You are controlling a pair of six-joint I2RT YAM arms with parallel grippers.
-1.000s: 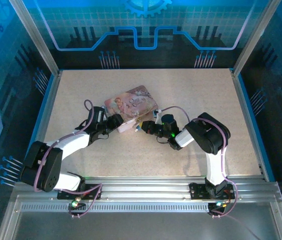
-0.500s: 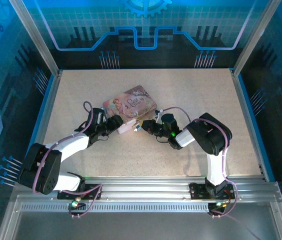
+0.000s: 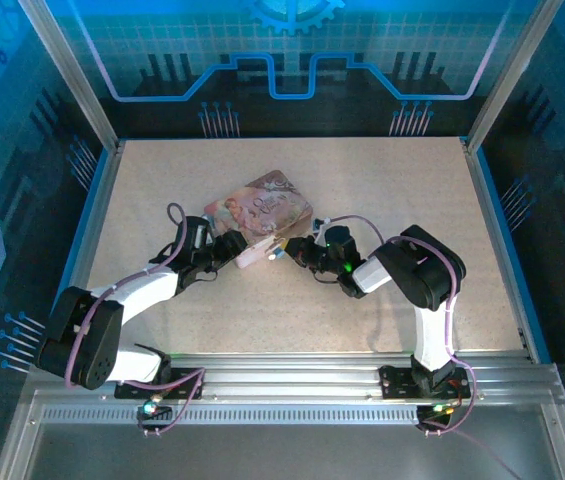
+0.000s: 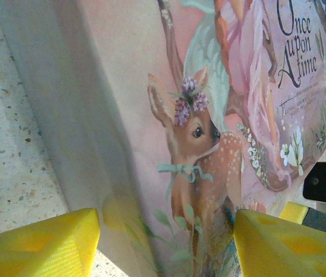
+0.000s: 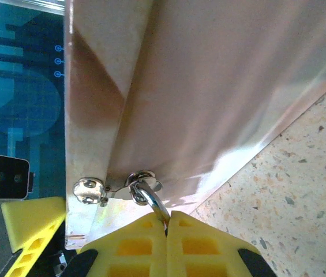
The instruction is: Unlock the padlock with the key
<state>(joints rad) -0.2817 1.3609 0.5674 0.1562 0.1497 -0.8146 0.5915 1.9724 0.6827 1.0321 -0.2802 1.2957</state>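
My left gripper (image 3: 232, 250) reaches in from the near left and grasps the near left corner of the pink tin (image 3: 267, 205), with one yellow finger (image 4: 36, 245) on each side of it. Just to its right, my right gripper (image 5: 167, 218) is clenched on the padlock (image 5: 157, 205). The thin silvery shackle runs out from between the pads and up to the hasp (image 5: 142, 183) on the tin's edge. The lock body is hidden. The tin rests on the table (image 3: 382, 180), just beyond both grippers.
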